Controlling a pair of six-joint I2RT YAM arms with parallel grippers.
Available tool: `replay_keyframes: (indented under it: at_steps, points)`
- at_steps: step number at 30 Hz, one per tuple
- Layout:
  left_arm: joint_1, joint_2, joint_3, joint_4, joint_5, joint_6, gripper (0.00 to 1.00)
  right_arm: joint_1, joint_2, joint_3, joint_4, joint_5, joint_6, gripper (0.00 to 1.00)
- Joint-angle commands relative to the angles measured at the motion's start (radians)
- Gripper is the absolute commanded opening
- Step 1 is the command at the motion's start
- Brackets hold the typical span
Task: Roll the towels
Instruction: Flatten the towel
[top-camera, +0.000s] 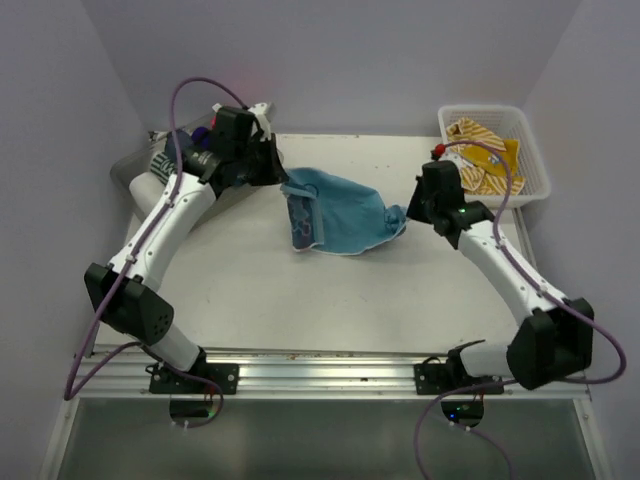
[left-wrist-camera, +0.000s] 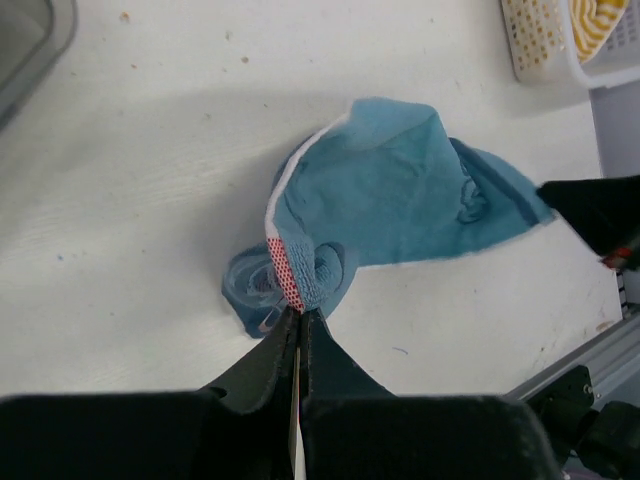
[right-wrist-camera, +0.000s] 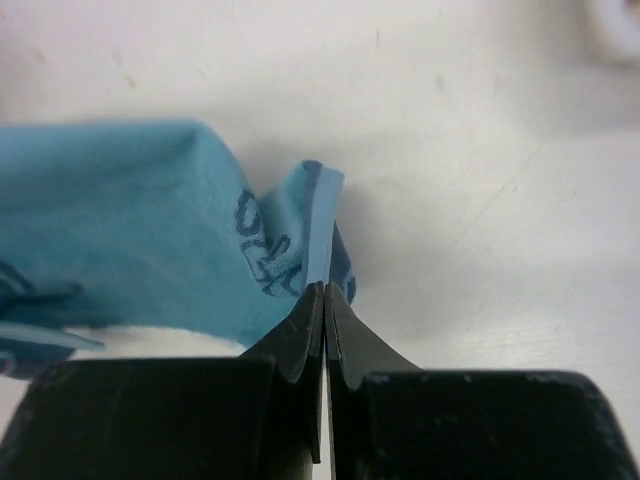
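Note:
A light blue towel (top-camera: 340, 212) with dark lettering is held up above the middle of the table, stretched between both arms. My left gripper (left-wrist-camera: 300, 312) is shut on the towel's (left-wrist-camera: 400, 195) folded left corner, where a red-dotted edge strip shows. On the opposite side my right gripper (right-wrist-camera: 325, 290) is shut on a thin fold at the towel's (right-wrist-camera: 130, 230) right corner. A mustard-yellow striped towel (top-camera: 486, 152) lies in the white lattice basket (top-camera: 530, 150) at the back right.
A clear plastic tray (top-camera: 150, 165) with dark items sits at the back left, behind my left arm. The basket (left-wrist-camera: 545, 40) also shows at the top right of the left wrist view. Purple walls close in on three sides.

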Motion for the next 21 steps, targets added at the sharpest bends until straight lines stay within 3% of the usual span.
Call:
replay_keyframes:
  at_steps: [1,10,16,18,19,21]
  points:
    - [0.071,-0.091,0.071,-0.024,-0.027,0.042,0.00,-0.009,-0.166,0.142,-0.080,0.161,-0.048,0.00]
    - [0.143,-0.315,0.051,-0.053,-0.118,0.084,0.00,-0.009,-0.433,0.298,-0.228,0.282,-0.111,0.00]
    - [0.143,-0.343,0.014,-0.076,-0.133,0.072,0.00,0.000,-0.391,0.163,-0.177,-0.004,-0.037,0.00]
    - [0.143,-0.336,0.011,-0.082,-0.135,0.072,0.00,0.027,-0.346,0.105,-0.099,-0.130,-0.007,0.10]
    - [0.143,-0.332,0.012,-0.084,-0.130,0.068,0.00,0.084,-0.282,0.068,-0.074,-0.148,0.014,0.25]
    - [0.143,-0.329,0.017,-0.087,-0.127,0.068,0.00,0.162,-0.208,0.054,-0.016,-0.129,0.026,0.37]
